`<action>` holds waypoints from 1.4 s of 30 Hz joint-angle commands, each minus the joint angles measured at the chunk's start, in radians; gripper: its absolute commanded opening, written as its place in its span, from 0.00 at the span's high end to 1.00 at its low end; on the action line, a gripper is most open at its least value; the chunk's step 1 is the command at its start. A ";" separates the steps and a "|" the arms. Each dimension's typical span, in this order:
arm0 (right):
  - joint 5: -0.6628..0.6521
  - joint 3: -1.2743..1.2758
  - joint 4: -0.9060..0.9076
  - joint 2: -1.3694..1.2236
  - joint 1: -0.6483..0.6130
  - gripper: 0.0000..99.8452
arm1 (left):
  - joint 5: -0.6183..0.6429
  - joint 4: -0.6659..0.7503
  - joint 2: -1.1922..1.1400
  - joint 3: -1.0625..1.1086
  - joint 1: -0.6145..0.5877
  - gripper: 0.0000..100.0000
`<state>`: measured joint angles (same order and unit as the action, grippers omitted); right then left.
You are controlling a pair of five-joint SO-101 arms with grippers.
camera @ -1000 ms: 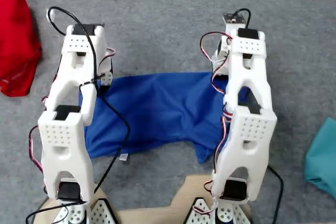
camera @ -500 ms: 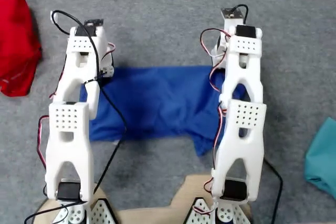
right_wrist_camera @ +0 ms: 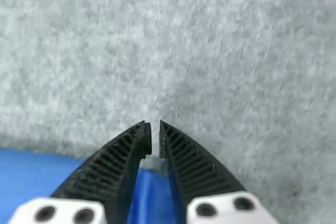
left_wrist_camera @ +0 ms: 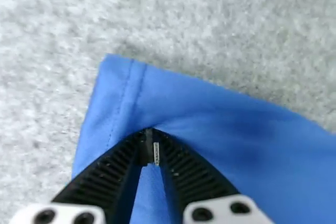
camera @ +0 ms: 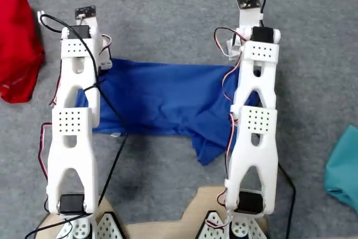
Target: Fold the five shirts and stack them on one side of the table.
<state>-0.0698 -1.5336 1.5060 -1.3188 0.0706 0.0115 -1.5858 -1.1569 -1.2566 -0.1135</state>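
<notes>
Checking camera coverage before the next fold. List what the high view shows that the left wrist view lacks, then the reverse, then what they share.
High view adds: the left arm and right arm, the red shirt at the picture's left edge, the teal shirt at its right edge, and most of the blue shirt's outline. Left wrist view adds: the left end effector pinched shut on the blue shirt's corner, beside its stitched hem. Shared: the blue shirt and the grey table.
</notes>
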 commanded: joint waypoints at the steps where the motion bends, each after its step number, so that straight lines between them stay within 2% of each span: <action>1: -0.003 -0.136 0.077 0.012 0.002 0.95 | 0.005 0.017 0.022 -0.051 -0.017 0.98; 4: -0.003 -0.122 0.152 0.082 -0.005 0.95 | 0.005 0.017 0.027 -0.058 -0.008 0.98; 11: 0.011 -0.101 0.282 0.239 -0.004 0.99 | 0.000 -0.172 0.085 -0.213 0.054 0.98; 16: 0.043 0.048 0.284 0.298 -0.002 0.99 | 0.000 -0.175 0.104 -0.213 0.106 0.98; 21: 0.040 0.390 0.282 0.473 0.001 0.99 | -0.002 -0.176 0.170 -0.066 0.114 0.98; 26: 0.014 0.707 0.262 0.653 -0.024 0.99 | -0.006 -0.176 0.325 0.232 0.132 0.98; 31: -0.005 0.934 0.123 0.676 -0.036 0.99 | -0.043 -0.172 0.443 0.506 0.155 0.98; 37: -0.005 1.017 -0.061 0.593 -0.035 0.99 | -0.048 -0.061 0.426 0.667 0.129 0.98; 42: -0.057 0.908 -0.081 0.489 -0.031 0.99 | -0.048 0.044 0.377 0.694 0.054 0.98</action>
<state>-0.0944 -0.5455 1.4400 -0.8048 0.0460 -0.0299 -1.5950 -0.7841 -0.5677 -0.0184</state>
